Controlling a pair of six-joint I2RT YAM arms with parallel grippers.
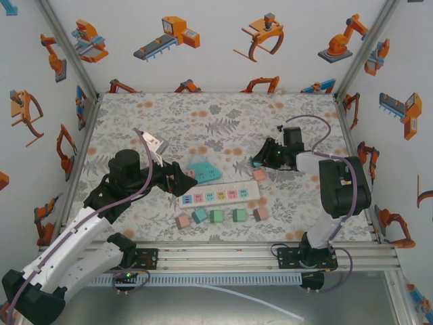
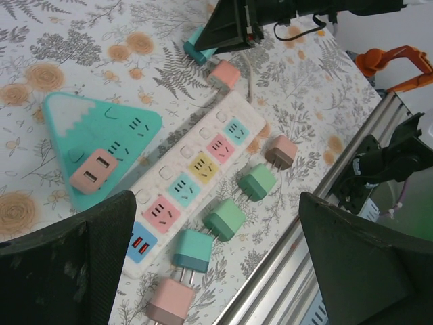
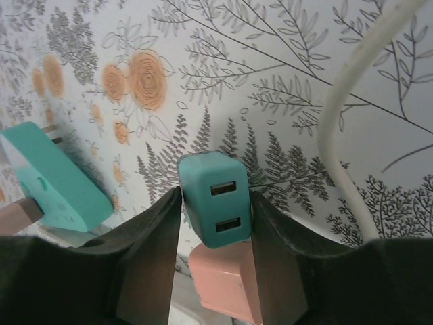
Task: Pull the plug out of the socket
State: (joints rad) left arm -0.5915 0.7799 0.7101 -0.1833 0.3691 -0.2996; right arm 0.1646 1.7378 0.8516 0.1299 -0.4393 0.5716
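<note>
RIGHT HAND ON TEAL PLUG: The right hand [image 3: 216, 203] has its two fingers [image 3: 152, 264] set against the sides of a teal plug [image 3: 211, 169], whose twin USB ports face the wrist camera. The plug is clear of any socket, down by the floral tabletop [image 1: 203, 115] at the far end of the white power strip [image 1: 220, 195]. From where I stand I cannot tell whether it rests on the surface.

A loose pink plug [image 3: 220, 277] lies just beside it, and the strip's white cord [image 3: 352, 101] curves past on the other side. All five coloured outlets on the strip stand empty.

The left hand [image 2: 216, 223] hangs above the strip's opposite end with its fingers spread wide, holding nothing. Next to the strip sits a teal mountain-shaped socket block [image 2: 95, 145] with a seated pink plug [image 2: 95, 169] in its face. A row of loose plugs [image 1: 216, 216], pink, teal, two green and pink, lines up between the strip and the tabletop's near edge.
</note>
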